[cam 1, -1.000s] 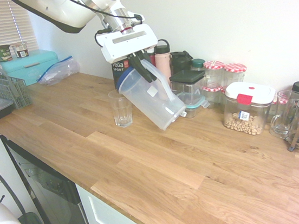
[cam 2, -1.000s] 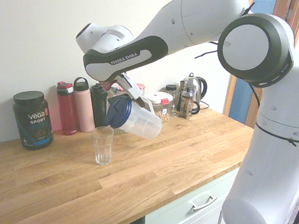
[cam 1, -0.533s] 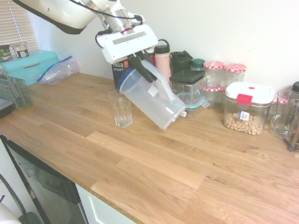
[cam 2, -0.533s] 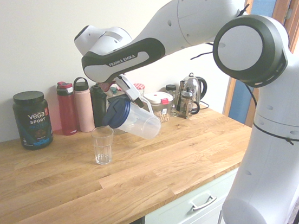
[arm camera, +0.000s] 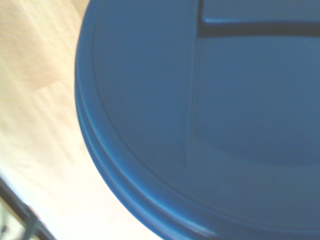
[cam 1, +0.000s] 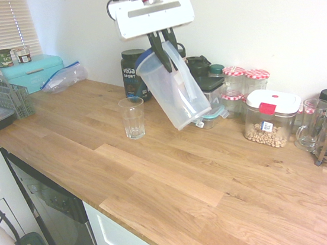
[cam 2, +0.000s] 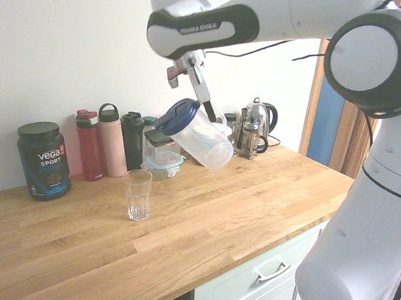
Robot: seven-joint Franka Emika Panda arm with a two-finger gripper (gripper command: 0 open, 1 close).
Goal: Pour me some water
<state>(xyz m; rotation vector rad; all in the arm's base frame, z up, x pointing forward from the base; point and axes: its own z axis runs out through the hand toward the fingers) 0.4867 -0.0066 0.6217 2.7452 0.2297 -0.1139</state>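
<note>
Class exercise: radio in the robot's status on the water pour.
Gripper shut on pitcher, held tilted above the counter. Glass upright beside it, looks empty. Nothing between them.

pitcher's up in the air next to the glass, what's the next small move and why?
Probably turn the pitcher upright and set it down on the counter away from the glass. The pitcher hangs tilted, lid end up, above and beside the glass, which looks empty on the counter.
</note>
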